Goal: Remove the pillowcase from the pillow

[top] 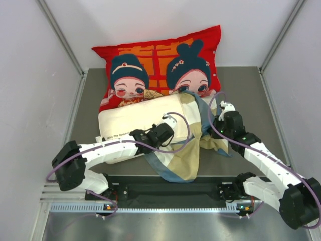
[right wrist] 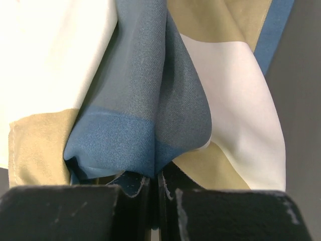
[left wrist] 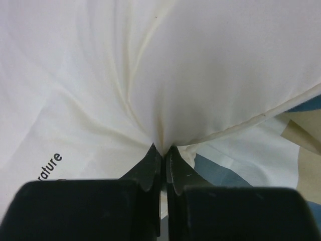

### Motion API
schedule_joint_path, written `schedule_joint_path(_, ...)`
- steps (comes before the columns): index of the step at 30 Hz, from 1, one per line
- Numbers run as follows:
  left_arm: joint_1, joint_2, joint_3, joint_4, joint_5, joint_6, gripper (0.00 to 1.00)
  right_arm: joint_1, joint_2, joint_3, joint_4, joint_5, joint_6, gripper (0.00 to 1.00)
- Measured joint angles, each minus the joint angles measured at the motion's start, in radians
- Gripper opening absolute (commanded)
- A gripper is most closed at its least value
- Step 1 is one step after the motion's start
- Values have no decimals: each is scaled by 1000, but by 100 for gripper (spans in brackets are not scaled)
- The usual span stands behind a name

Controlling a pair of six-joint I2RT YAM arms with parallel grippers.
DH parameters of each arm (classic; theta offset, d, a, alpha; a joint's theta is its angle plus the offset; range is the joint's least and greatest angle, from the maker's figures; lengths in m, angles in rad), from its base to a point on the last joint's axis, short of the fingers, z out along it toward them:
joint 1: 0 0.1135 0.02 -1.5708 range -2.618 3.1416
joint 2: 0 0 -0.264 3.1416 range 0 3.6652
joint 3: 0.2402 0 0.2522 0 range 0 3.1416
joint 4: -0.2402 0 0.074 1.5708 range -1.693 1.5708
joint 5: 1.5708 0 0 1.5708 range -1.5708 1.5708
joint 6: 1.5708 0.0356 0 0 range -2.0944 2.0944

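The cream-white pillow (top: 135, 118) lies across the middle of the table, its left part bare with dark text along its near edge. The checked pillowcase (top: 183, 150) in blue, tan and cream bunches over its right end and spills toward the near edge. My left gripper (top: 169, 122) is shut on a pinch of the pillow (left wrist: 200, 75), whose fabric puckers into the jaws of the left gripper (left wrist: 163, 150). My right gripper (top: 220, 116) is shut on a blue fold of the pillowcase (right wrist: 145, 115), held at the tips of the right gripper (right wrist: 156, 175).
A large red cushion (top: 160, 60) with two cartoon figures leans at the back, touching the pillow. White walls close in the grey table (top: 251, 85) on three sides. A black rail (top: 170, 191) with the arm bases runs along the near edge.
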Motion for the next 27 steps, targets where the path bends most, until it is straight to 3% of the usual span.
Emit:
schedule_joint_path(2, 2, 0, 0, -7, 10, 2, 0, -1, 0, 0, -1, -11, -6, 2)
schedule_joint_path(4, 3, 0, 0, -11, 14, 5, 0, -1, 1, 0, 0, -28, -11, 14)
schedule_joint_path(5, 3, 0, 0, -13, 16, 7, 0, -1, 1, 0, 0, -35, -14, 26)
schedule_joint_path(6, 4, 0, 2, -16, 18, 9, 0, -2, 1, 0, 1, -41, -16, 56)
schedule_joint_path(7, 4, 1, 6, -21, 18, 13, 0, -3, 1, 0, 1, -48, -16, 68)
schedule_joint_path(9, 6, 3, 19, -35, 22, 22, 0, -4, 0, 0, -1, -58, -32, 81)
schedule_joint_path(13, 11, 29, 80, -84, 24, 39, 0, -5, -50, 5, -54, -60, -57, 86)
schedule_joint_path(20, 17, 130, 187, -153, 42, 52, 0, -5, -293, 105, -211, -31, -92, 99)
schedule_joint_path(27, 17, 139, 201, -171, 47, 48, 0, -2, -413, 92, -254, -151, -88, 99)
